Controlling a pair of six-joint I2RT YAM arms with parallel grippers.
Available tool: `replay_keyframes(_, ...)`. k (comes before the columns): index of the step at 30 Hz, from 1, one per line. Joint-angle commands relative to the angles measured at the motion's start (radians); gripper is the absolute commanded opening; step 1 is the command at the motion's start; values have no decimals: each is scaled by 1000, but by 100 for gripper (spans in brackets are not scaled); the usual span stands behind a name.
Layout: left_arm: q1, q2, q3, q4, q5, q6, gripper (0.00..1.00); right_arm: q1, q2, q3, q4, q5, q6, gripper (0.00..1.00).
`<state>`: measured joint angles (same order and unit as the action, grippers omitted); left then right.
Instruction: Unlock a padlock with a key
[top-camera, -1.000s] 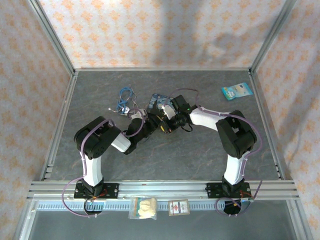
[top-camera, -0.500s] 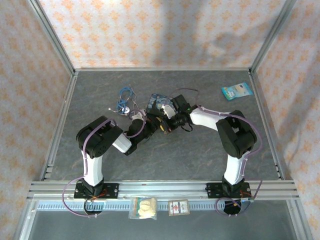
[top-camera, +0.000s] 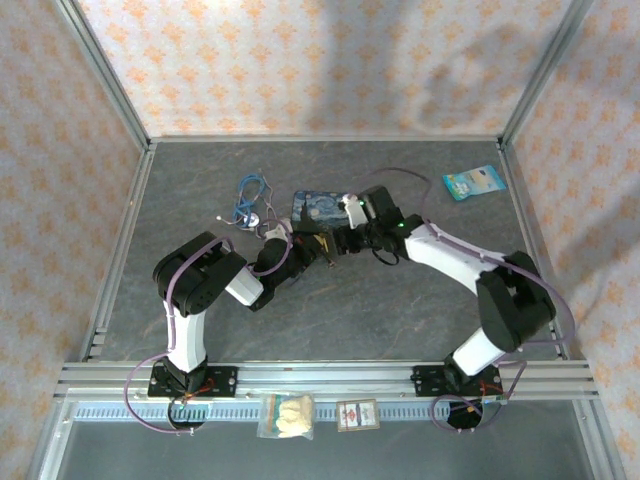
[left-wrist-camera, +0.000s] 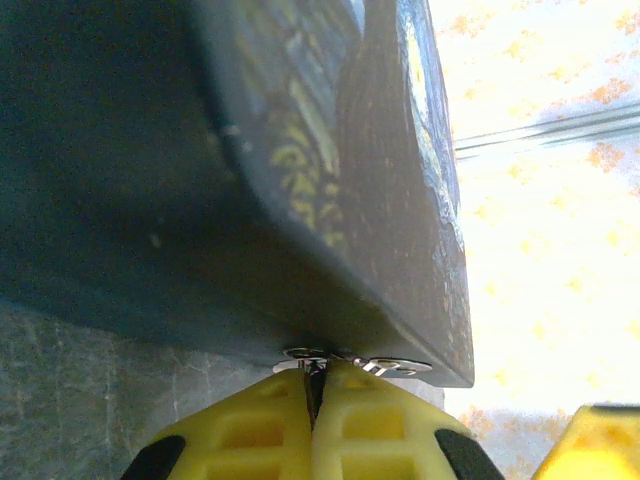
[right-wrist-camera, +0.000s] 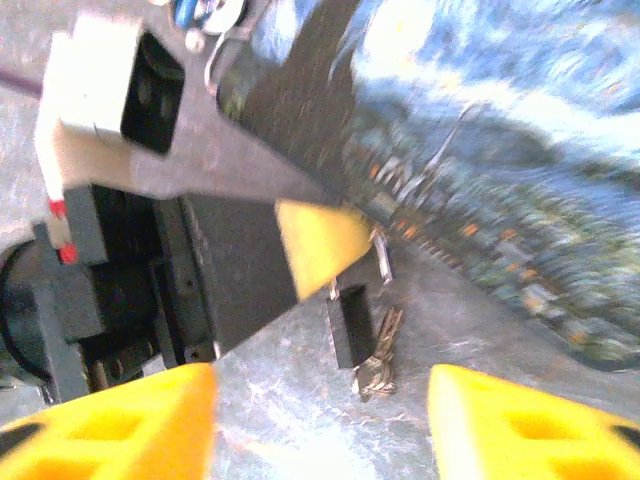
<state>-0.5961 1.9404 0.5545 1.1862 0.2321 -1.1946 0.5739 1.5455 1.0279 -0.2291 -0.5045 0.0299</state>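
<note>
Hanging padlock (right-wrist-camera: 350, 325) pinched in left claw (left-wrist-camera: 315, 388), key (right-wrist-camera: 377, 360) just beneath, right claw (right-wrist-camera: 322, 402) spread

Your right wrist view is motion-smeared: the padlock (right-wrist-camera: 350, 325) at centre and the key (right-wrist-camera: 376, 366) below it lose their edges, and the bottom edge crops the right gripper (right-wrist-camera: 320, 375). In the left wrist view the left gripper (left-wrist-camera: 314, 378) is cropped likewise; the silver bits (left-wrist-camera: 385, 366) at its tip are too small to name.

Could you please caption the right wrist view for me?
Open right hand faces padlock and key at left hand, by painted box.
</note>
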Motion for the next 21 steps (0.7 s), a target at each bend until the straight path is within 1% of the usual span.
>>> replay_keyframes(1, -5, 5, -4, 25, 40, 39, 0, -12, -52, -18, 35, 194, 135, 72)
replay_keyframes(3, -6, 3, -12, 26, 41, 41, 0, -15, -62, -21, 65, 253, 192, 77)
replay_keyframes(5, -5, -1, -18, 29, 41, 43, 0, -21, -54, -25, 111, 309, 237, 79)
replay_keyframes(6, -6, -1, -18, 27, 43, 43, 0, -23, -42, -22, 131, 345, 253, 81)
replay_keyframes(8, -5, -1, -18, 29, 45, 42, 0, -28, 0, -2, 157, 376, 263, 82)
replay_keyframes(11, -5, -5, -18, 28, 49, 44, 0, -43, 97, 57, 167, 354, 277, 82)
replay_keyframes(15, -5, -15, -21, 23, 46, 49, 0, -45, 197, 95, 198, 372, 316, 83)
replay_keyframes(17, -5, -17, -24, 24, 44, 48, 0, -46, 228, 98, 209, 392, 337, 83)
replay_keyframes(21, -5, -14, -28, 34, 42, 39, 0, -49, 256, 74, 240, 387, 352, 83)
